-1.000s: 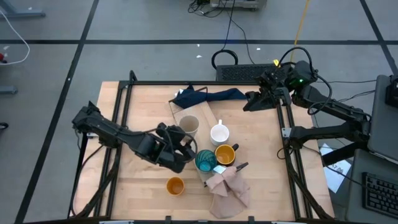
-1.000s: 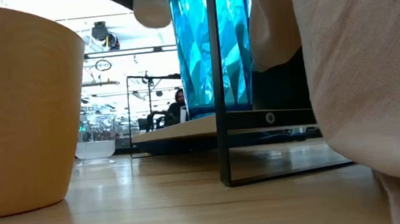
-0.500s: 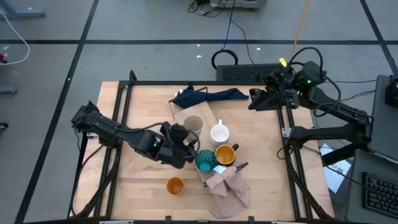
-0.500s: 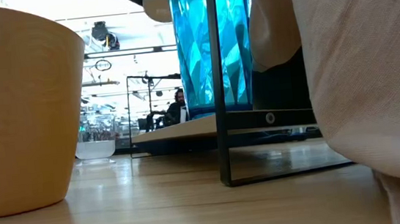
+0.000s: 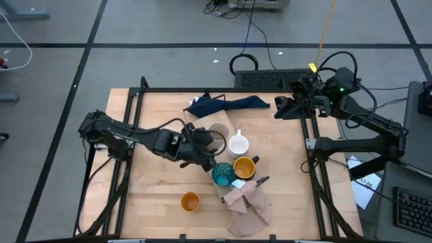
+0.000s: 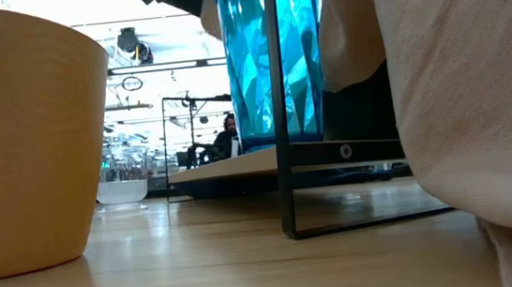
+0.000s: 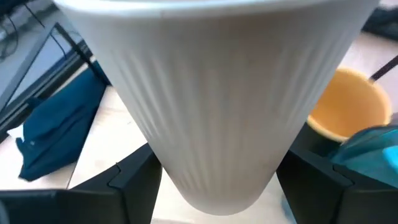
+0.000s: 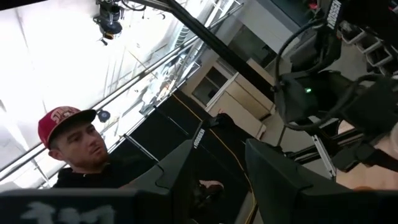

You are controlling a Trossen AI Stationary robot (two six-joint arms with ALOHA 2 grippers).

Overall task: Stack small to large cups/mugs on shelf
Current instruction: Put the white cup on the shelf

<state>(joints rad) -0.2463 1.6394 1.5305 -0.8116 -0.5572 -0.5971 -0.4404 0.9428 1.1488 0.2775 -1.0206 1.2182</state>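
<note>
While the right arm sits folded at the table's far right corner, right gripper [image 5: 278, 108] aimed along the far edge, fingers apart and empty in the right wrist view, the left arm reaches low from the left edge toward the middle. The left gripper [image 5: 202, 146] is clamped on the beige-grey cup [image 7: 214, 93], a ribbed tapered cup, lifted and tilted over the far end of the pale wood shelf [image 5: 196, 125]. Just beside it stand the white mug [image 5: 237, 144], mustard-yellow mug [image 5: 244, 167] and faceted teal cup [image 5: 223, 175]. The smooth orange cup [image 5: 190, 201] is near the front edge, off the shelf. Versus 1 s ago, the left gripper has moved to the right with the cup; the right gripper has pulled further right.
</note>
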